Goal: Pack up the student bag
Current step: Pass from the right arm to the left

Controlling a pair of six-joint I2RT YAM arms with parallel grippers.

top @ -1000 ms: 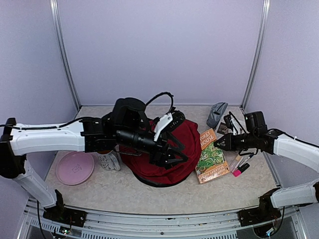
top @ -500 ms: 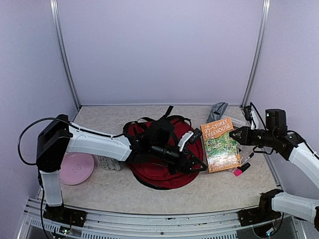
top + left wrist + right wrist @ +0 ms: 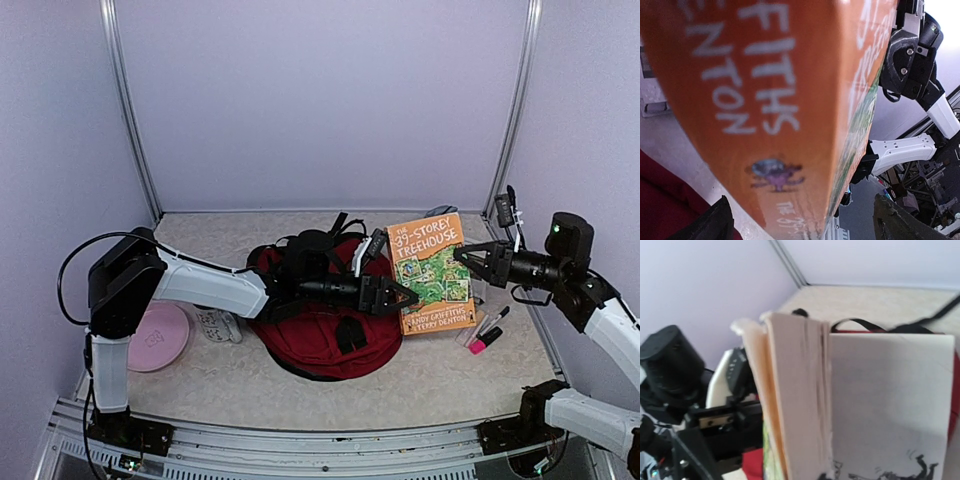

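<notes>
Right claw (image 3: pixel 462 255) gripped upright orange paperback book (image 3: pixel 432 272).
Left arm extended toward 3 o'clock across dark red fabric backpack (image 3: pixel 310 340), left claw (image 3: pixel 400 297) spread wide.

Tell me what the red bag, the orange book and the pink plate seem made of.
Student bag: soft matte fabric, it slumps and creases. Book: paper pages, edges visible, printed card cover. Pink plate: probably plastic, smooth and evenly coloured.

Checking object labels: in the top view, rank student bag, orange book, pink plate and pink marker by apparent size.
1. student bag
2. orange book, held up nearer the camera, so its lead over the plate is unsure
3. pink plate
4. pink marker
</notes>
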